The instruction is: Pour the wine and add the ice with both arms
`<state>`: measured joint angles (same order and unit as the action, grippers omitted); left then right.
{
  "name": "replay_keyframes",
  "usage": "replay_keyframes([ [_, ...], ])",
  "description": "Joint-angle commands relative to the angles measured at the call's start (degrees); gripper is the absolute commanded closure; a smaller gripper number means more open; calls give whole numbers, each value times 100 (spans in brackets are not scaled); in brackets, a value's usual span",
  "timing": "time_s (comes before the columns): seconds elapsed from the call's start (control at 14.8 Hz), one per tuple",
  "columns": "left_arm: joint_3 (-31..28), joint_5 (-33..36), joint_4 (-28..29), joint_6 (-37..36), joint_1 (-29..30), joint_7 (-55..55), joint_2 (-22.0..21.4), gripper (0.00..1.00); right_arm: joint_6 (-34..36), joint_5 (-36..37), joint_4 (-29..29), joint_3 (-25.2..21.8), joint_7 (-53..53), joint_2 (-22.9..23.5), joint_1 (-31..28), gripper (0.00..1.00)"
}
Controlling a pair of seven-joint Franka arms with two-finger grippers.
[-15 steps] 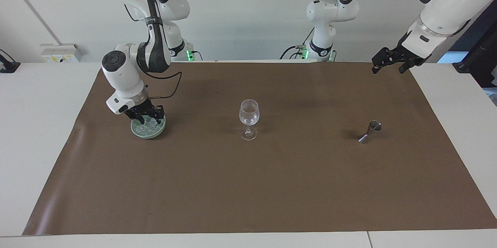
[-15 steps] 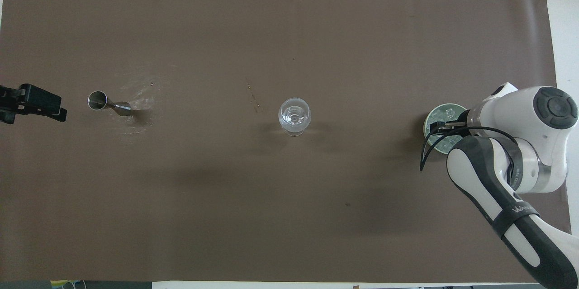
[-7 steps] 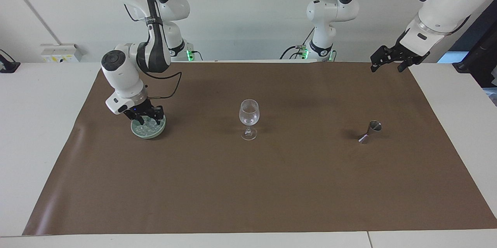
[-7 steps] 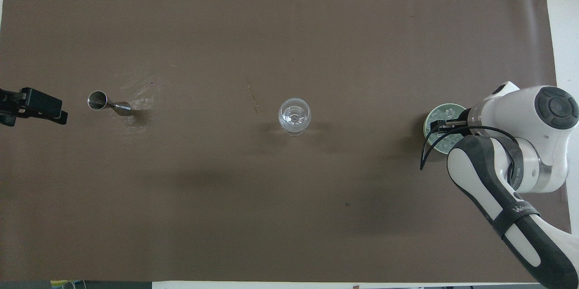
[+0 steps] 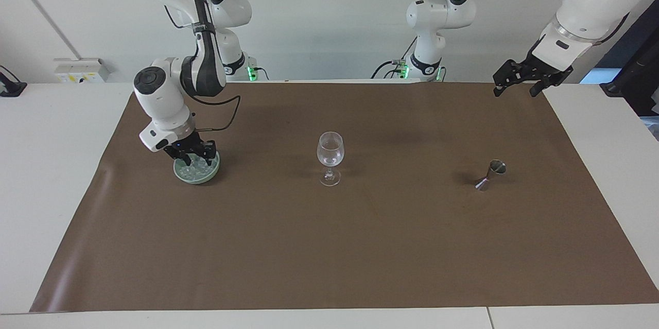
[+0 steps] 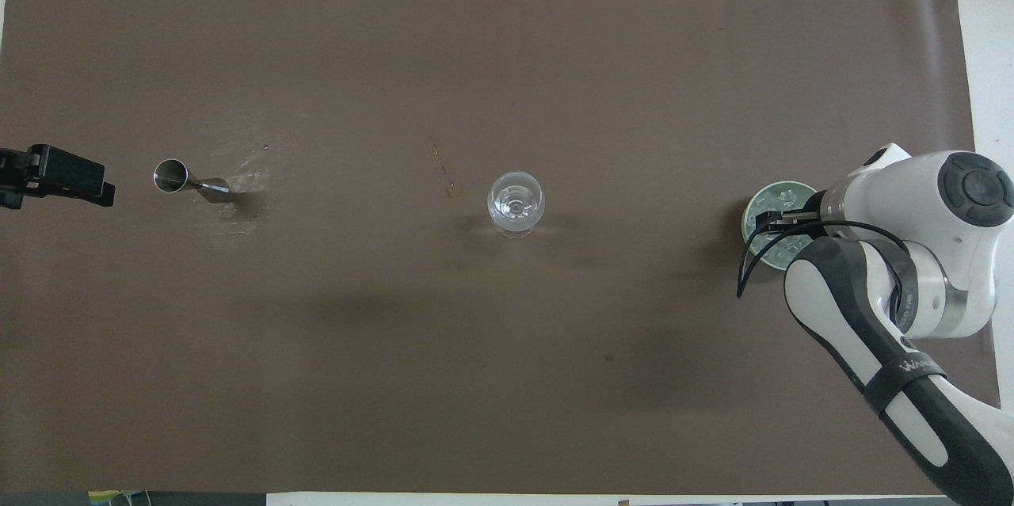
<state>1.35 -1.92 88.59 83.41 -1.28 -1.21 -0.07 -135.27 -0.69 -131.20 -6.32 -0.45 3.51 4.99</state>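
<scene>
Your right gripper (image 5: 193, 158) is down in the pale green bowl (image 5: 196, 170), which sits on the brown mat (image 5: 329, 246) toward the right arm's end of the table, about midway between the mat's robot-side edge and its opposite edge. The fingertips reach in among the ice (image 5: 191, 168), small glassy lumps lying in the bowl. You cannot tell from either view whether the fingers have pinched a lump or simply stand around one, so treat the grip as unknown. In the overhead view the right arm's wrist covers much of the bowl, and only part of its rim (image 6: 762, 199) shows.

Your left gripper (image 5: 521, 82) waits raised over the mat's short edge at the left arm's end, about midway along it. Its fingers are spread wide and it carries nothing. In the overhead view only its black tip (image 6: 67, 177) pokes in over the mat's short edge.

The wine glass (image 5: 330, 158) stands upright at the middle of the mat, well apart from both grippers; clear stuff lies in the bottom of its bowl, though you cannot tell what it is. The steel jigger (image 5: 490, 174) stands upright toward the left arm's end, roughly in line with the glass and the bowl, with faint wet marks on the mat beside it in the overhead view
</scene>
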Motion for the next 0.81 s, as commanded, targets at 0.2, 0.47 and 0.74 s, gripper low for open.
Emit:
replay_keyframes([
  [0.2,-73,-1,158,105,-65,-46,-133,0,-43,-27,-134,35,27,-78,-42,38],
  [0.47,-108,-1,158,114,-30,-28,-134,0,-43,-27,-143,35,18,-78,-33,44],
  [0.74,-100,8,228,-26,-65,-63,-160,0,-43,-27,-160,35,27,-87,-24,53],
])
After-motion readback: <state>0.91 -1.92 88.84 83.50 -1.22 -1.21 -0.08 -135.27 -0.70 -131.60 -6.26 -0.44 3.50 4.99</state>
